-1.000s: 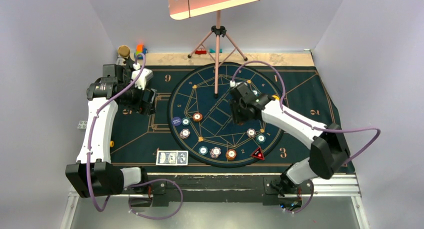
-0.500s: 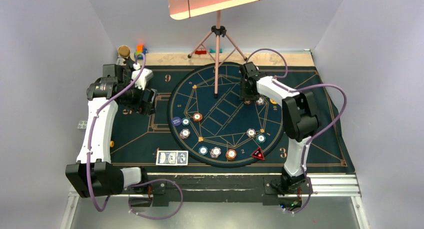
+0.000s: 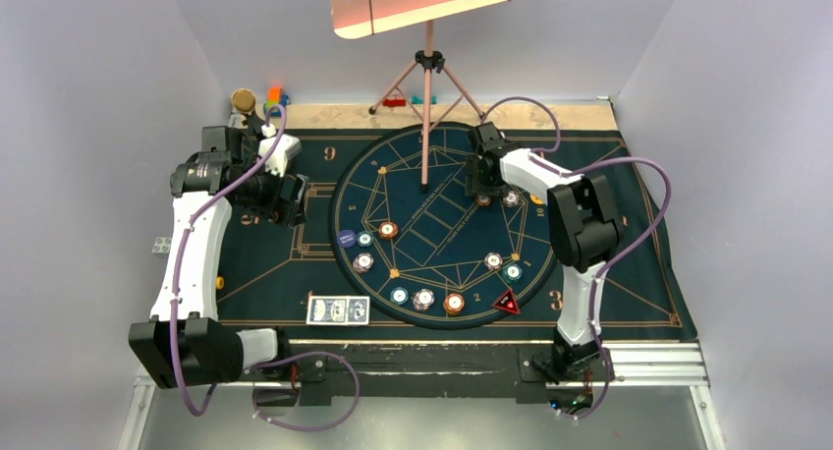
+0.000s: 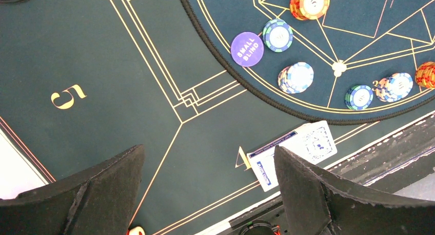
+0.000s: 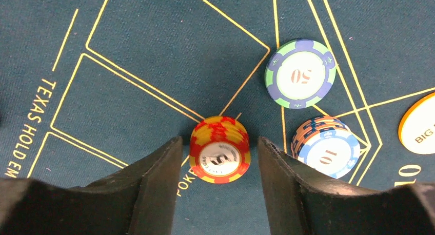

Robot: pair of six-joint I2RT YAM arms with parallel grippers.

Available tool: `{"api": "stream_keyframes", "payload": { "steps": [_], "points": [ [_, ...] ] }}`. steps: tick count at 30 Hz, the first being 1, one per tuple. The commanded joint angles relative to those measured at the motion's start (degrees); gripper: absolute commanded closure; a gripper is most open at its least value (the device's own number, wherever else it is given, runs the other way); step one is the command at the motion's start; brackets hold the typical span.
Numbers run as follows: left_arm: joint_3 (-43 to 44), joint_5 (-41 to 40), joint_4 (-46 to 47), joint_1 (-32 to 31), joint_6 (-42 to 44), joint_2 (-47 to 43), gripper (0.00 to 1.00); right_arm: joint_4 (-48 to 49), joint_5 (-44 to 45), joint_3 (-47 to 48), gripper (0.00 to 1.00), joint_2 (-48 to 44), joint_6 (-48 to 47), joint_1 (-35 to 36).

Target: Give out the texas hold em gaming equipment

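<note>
Over the dark mat (image 3: 295, 263), the left arm (image 3: 192, 253) hangs, jaws wide and empty — the right arm (image 3: 530, 175) has its jaws narrowly astride the red-yellow chip stack (image 5: 219, 153), which stands at the circle's far side. Likely seating it; next, rise straight, no nudging.

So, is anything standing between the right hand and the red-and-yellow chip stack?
Nothing visible does. The red-and-yellow chip stack sits between the fingers of the open right hand, with a thin gap on each side. The green 50 chip and the blue 10 chip stack lie off to one side, outside the fingers.
</note>
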Motion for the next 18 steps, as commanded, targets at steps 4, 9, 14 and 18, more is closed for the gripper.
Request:
{"api": "stream_keyframes", "payload": {
  "steps": [4,9,14,18],
  "points": [
    [0.0,0.7,0.3,0.3,1.3,-1.5,0.00,0.7,0.5,-2.0,0.34,-8.1,1.6,1.3],
    [0.3,0.5,0.2,0.4,1.1,-1.3,0.00,1.3,0.6,-6.8,0.33,-17.1,1.0,6.2],
    [0.5,0.5,0.1,0.3,1.3,-1.4,0.00,-2.1,-2.4,-14.7,0.32,-25.0,2.0,13.7],
    [0.5,0.5,0.3,0.4,1.3,-1.2,0.00,-1.9,-4.1,-25.7,0.30,-32.6,4.3,19.6]
  ]
}}
